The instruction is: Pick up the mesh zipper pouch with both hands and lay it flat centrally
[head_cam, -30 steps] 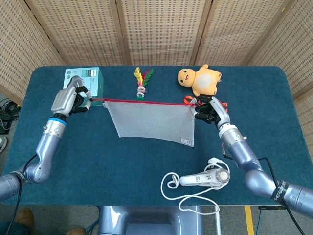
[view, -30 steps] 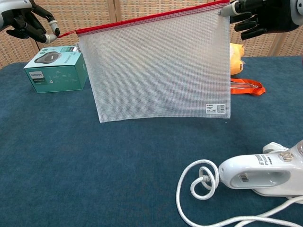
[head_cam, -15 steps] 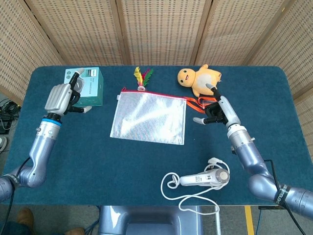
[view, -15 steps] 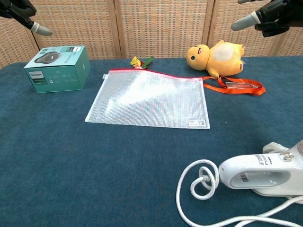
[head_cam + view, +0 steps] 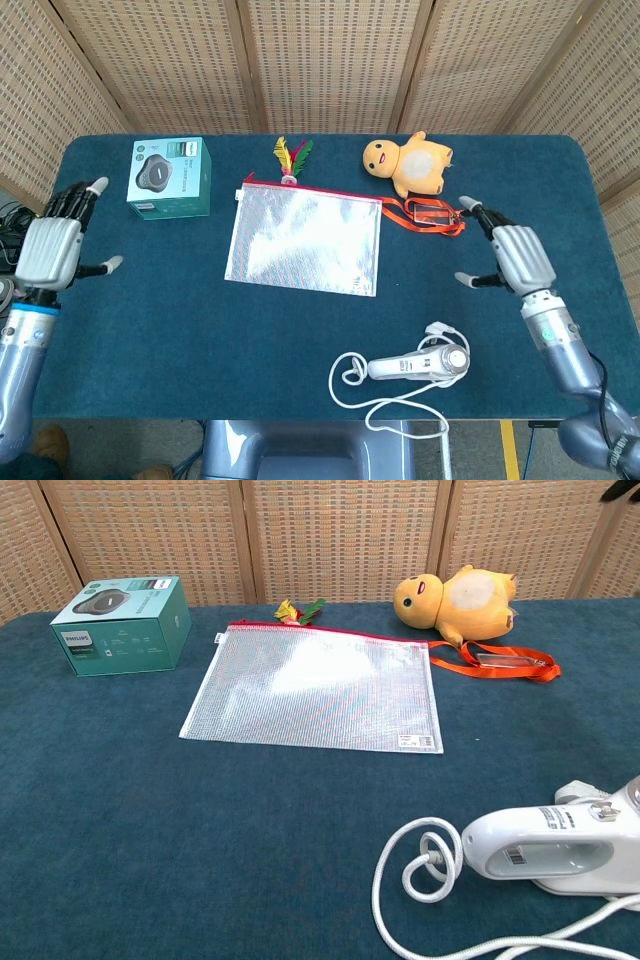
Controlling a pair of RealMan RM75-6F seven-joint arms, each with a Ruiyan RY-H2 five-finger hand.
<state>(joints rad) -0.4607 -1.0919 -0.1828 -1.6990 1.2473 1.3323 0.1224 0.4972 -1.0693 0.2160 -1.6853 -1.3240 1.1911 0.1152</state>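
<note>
Covering the table [image 5: 200,330], blue cloth meets woven wall panels [image 5: 330,60].

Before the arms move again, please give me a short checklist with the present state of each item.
1. Mesh zipper pouch lies flat on the table: ok.
2. Pouch is central: ok, slightly toward the far edge.
3. Left hand holds nothing, fingers apart: ok.
4. Right hand holds nothing: ok.
5. Pouch is apart from the orange lanyard: cannot tell, they almost meet.
6. Pouch is apart from the white handheld device: ok.
</note>
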